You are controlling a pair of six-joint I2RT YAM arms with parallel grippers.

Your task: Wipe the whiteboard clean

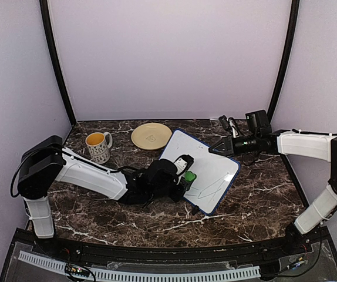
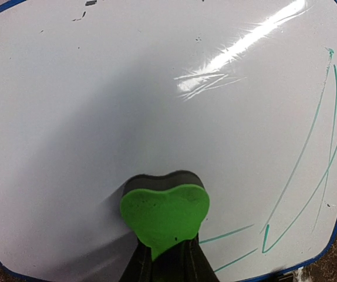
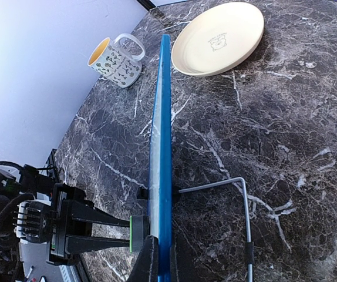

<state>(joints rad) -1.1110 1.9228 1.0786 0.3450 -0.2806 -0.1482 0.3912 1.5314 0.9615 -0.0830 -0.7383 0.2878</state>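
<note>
The whiteboard (image 1: 206,167) stands at mid-table and appears tilted up on a wire prop (image 3: 243,200) at its back, on the marble table (image 1: 256,200). Judgement: it is a thin, stiff, light panel with a glossy, slippery face. It would likely slide or tip under a wipe unless braced. The face offers no purchase, so the blue frame is the only sound place to hold it. The right gripper (image 3: 158,261) takes that hold, its 2 fingers pinched tight on the frame at the board's far right edge. The left gripper (image 2: 165,258) is closed narrowly on a green heart-shaped eraser (image 2: 165,214), which is pressed against the lower middle of the face. Teal marker lines (image 2: 309,188) are left along the right side of the face as the left wrist sees it. A few faint dark specks sit near the top, and the rest reads clean. Outward from the board, 1 yellow plate (image 1: 151,136) lies just beyond its far corner, and 1 patterned mug (image 1: 98,146) stands to the left of the plate.
</note>
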